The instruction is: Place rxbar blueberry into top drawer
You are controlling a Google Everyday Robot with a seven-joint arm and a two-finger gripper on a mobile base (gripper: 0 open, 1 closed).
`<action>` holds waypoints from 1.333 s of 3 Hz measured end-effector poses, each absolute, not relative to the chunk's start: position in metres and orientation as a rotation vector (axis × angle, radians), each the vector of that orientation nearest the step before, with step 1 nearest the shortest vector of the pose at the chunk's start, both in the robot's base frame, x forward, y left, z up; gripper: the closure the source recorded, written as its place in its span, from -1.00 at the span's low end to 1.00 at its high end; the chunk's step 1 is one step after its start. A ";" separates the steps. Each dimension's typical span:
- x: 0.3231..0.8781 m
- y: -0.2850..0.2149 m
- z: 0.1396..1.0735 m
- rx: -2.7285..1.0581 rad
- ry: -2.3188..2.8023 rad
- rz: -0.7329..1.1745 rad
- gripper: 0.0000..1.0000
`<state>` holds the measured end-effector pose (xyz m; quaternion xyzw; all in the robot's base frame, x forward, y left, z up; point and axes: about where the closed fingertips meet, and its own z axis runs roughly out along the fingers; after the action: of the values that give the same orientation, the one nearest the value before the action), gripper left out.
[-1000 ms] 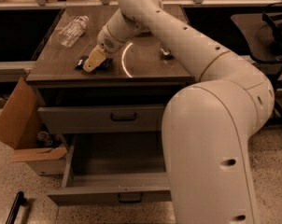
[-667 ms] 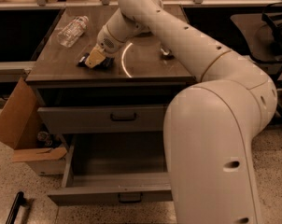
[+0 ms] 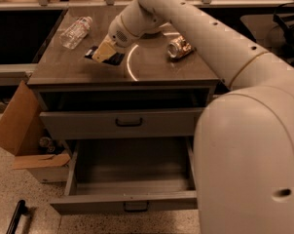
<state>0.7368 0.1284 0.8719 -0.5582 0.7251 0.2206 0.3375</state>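
Note:
The rxbar blueberry [image 3: 116,59], a flat dark navy bar, is at the left middle of the countertop [image 3: 152,69]. My gripper [image 3: 105,53] is shut on it, with the tan fingers [image 3: 103,50] across its middle and dark ends showing on both sides. The bar is just above the counter surface. The bottom drawer [image 3: 132,199] is pulled wide open at the cabinet front, showing a deep grey box with a dark handle [image 3: 136,206]. It is empty.
A clear plastic bottle [image 3: 76,31] lies at the back left of the counter. A shiny can [image 3: 179,47] lies on its side to the right. A drawer with a flat front panel [image 3: 122,123] sits above the open one. A cardboard box [image 3: 20,130] stands at the left.
My gripper has moved a little up and to the right, and the dark bar has moved with it.

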 end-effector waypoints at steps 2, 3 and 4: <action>0.681 0.114 0.866 -1.476 1.816 0.838 1.00; 0.681 0.114 0.866 -1.476 1.816 0.837 1.00; 0.665 0.113 0.861 -1.487 1.832 0.829 1.00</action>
<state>0.6649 0.1133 0.8610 -0.5644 0.6951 0.3147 0.3150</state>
